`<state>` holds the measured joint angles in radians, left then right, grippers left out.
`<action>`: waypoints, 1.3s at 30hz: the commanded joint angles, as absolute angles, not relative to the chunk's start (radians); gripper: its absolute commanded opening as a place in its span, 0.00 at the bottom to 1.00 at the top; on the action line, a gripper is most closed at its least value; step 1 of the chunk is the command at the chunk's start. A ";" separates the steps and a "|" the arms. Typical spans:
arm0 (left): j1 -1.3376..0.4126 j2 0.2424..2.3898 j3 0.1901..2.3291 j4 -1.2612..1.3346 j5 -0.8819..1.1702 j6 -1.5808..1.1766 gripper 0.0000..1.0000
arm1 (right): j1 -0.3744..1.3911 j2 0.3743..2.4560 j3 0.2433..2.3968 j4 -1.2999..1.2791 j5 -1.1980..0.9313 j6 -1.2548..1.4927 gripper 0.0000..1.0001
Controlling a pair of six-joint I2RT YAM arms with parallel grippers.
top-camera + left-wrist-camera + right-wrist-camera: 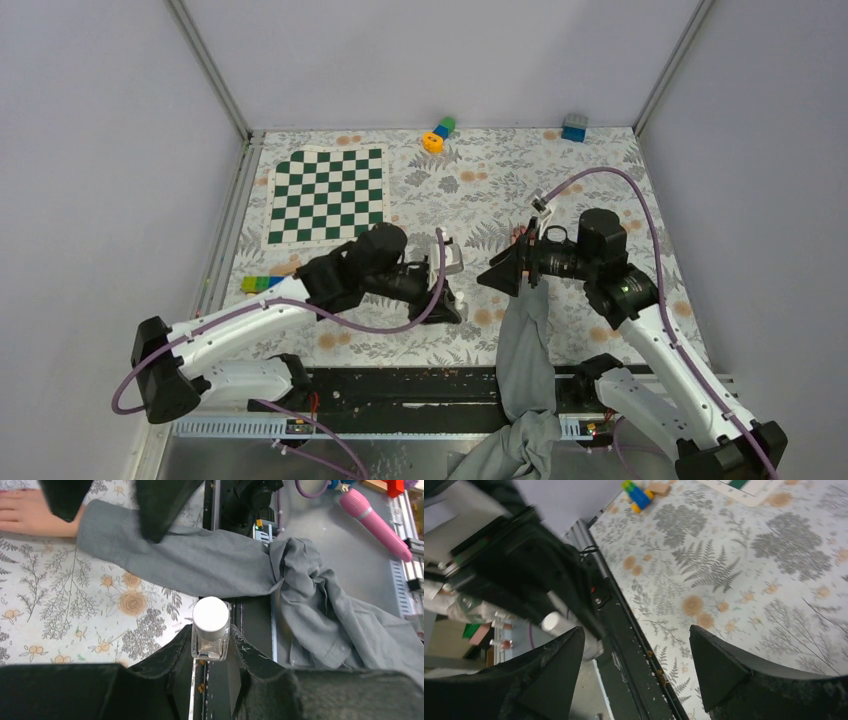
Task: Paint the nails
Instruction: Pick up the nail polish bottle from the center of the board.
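Note:
A small clear glass bottle with a white cap (210, 625) stands between the left gripper's (210, 652) jaws, which are shut on its sides. The same cap (556, 623) shows beside the right gripper's left finger (549, 675). The right gripper (636, 650) is open with nothing between its jaws. From above it (512, 262) hangs over a bare hand (518, 236), and the left gripper (452, 305) is just to its left. The hand (20, 512) lies flat on the floral cloth, with its grey sleeve (190, 555) running to the near edge. The nails are too small or hidden to make out.
A chessboard mat (326, 195) lies at the back left. Toy blocks sit at the back (438, 133), back right (574, 127) and left (262, 283). A black rail (420, 385) runs along the near edge. A pink tool (375, 522) lies beyond the bunched grey cloth (340, 625).

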<state>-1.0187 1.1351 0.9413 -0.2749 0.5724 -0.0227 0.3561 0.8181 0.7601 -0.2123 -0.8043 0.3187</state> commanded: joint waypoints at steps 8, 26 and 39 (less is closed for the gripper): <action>-0.899 1.145 1.064 -0.457 0.844 0.062 0.00 | 0.466 0.723 0.757 0.035 -0.811 0.439 0.85; -0.865 1.228 1.113 -0.455 0.957 0.084 0.00 | 0.642 0.825 0.788 0.017 -0.804 0.455 0.77; -0.854 1.221 1.091 -0.419 0.963 0.058 0.00 | 0.723 0.883 0.766 0.130 -0.799 0.517 0.63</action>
<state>-0.8589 1.2404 1.0660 -0.4797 0.9165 0.0624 0.7017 0.8673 0.7395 0.0719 -0.7967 0.5030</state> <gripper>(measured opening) 0.262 0.646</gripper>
